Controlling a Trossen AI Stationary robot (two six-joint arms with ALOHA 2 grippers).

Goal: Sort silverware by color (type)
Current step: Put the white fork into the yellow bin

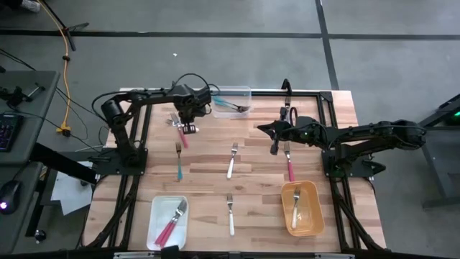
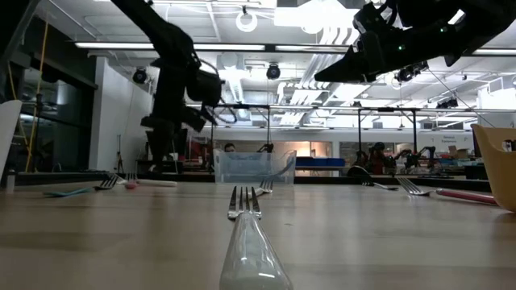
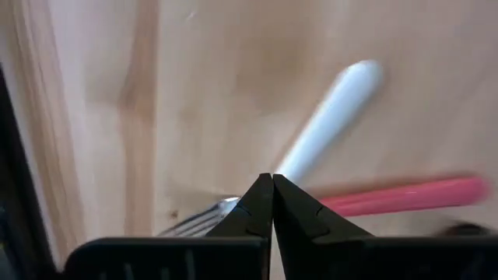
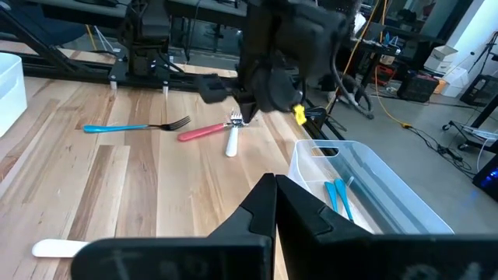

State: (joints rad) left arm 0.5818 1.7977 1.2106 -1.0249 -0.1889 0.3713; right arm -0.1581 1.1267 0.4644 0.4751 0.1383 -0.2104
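Note:
My left gripper (image 1: 189,128) is shut and empty. It hangs close above a pink-handled fork (image 3: 405,194) and a white-handled fork (image 3: 334,109) that lie crossed on the table at the far left; they also show in the right wrist view (image 4: 210,131). My right gripper (image 1: 260,128) is shut and empty, high above the table (image 2: 322,76) near the far middle. A clear bin (image 1: 231,101) holds teal forks (image 4: 339,194). Loose on the table lie a teal fork (image 1: 178,160), a white fork (image 1: 231,160), a pink fork (image 1: 290,164) and another white fork (image 1: 230,214).
A white tray (image 1: 157,232) at the near left holds pink forks. An orange tray (image 1: 310,216) at the near right holds a white fork. Black frame rails run along the table's left, right and far edges. Bare wood lies between the loose forks.

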